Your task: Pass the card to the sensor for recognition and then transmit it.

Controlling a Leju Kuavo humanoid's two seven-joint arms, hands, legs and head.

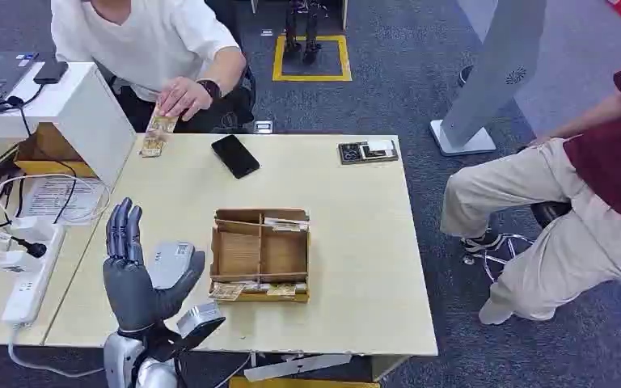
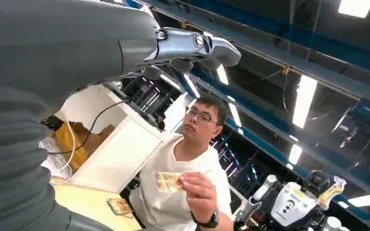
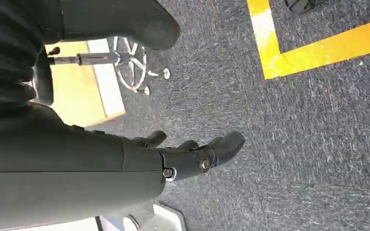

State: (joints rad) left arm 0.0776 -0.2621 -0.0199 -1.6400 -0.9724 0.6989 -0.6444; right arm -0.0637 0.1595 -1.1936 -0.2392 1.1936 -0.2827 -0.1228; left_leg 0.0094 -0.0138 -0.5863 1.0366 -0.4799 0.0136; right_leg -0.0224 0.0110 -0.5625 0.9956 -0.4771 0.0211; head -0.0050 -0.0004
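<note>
Grey and shiny, the robot's left hand stood up over the near left part of the desk. Its palm was flat, its fingers pointed up and were spread a little, and it held nothing. Just behind the palm, a small grey box with a label, maybe the sensor, lay on the desk.

The card was not with the robot. A person in a white shirt sat at the far side of the desk and pinched the card in one hand. The card hung down so that its low end was at the far left edge of the desk. In the left wrist view the same person held the card up in front of the shirt, and another card lay flat on the desk.

A brown cardboard tray with little rooms sat in the middle of the desk, just beside the left hand. More cards lay along its near side. A black phone lay past the tray, near the person.

The right hand hung down over the grey carpet. Its fingers were curled in a little and it held nothing. A yellow line was painted on the carpet.

Another person in tan trousers sat well apart, on the right.
</note>
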